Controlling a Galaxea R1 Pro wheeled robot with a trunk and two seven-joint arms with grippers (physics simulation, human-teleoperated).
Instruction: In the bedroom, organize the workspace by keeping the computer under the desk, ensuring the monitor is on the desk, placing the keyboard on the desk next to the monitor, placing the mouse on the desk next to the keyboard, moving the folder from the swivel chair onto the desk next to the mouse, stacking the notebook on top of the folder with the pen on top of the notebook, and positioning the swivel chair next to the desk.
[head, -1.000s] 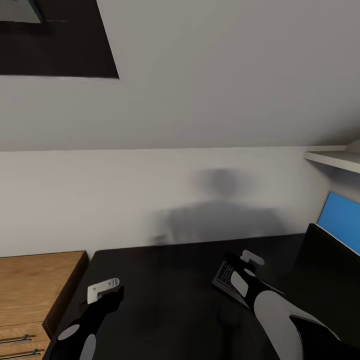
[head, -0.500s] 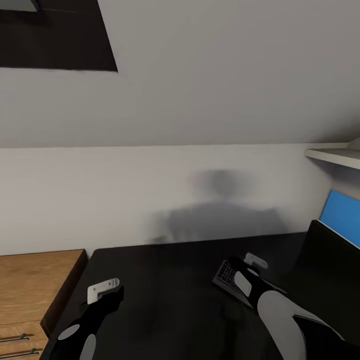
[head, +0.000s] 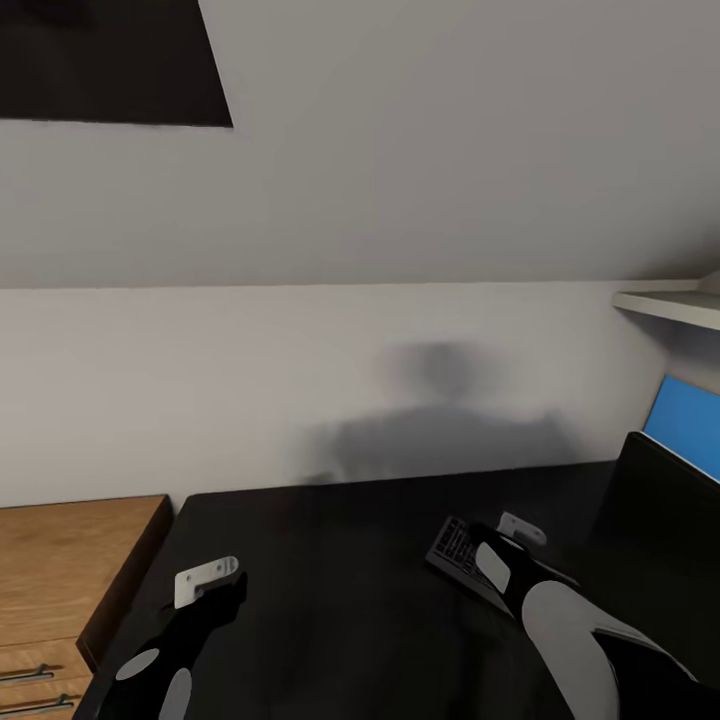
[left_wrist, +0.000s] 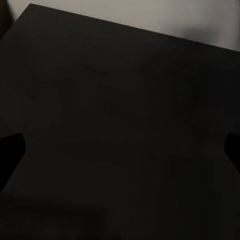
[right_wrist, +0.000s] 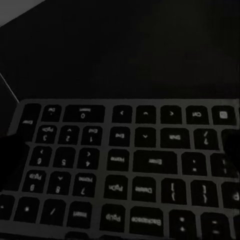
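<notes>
The keyboard (head: 455, 548) is over the black desk (head: 320, 580), toward the monitor (head: 660, 500) end, and the right gripper (head: 505, 540) is right at it: its arm comes in from the robot's side and covers the near part of the board, so from the head view only the number-pad corner shows past it. Whether the board rests on the desk or is carried just above it I cannot tell. In the right wrist view the keys (right_wrist: 125, 170) fill the space between two dark finger shapes at either side, which suggests the jaws are spaced along the board's long side, yet I cannot tell whether they are clamped on it or merely spread beside it. The keyboard's long axis runs at a slant to the desk's front edge, one end pointing toward the monitor, so any coming shift would likely be along that line, toward the screen. The right arm is plainly the nearer; the left gripper (head: 207, 580) hangs over bare desk at the end by the wooden drawer unit (head: 70, 560), well apart from the keyboard, its fingers spread wide with nothing between them. Against the earlier pictures, the right gripper has shifted right along the keyboard, which has stayed about where it was, and the whole view has drifted slightly.
</notes>
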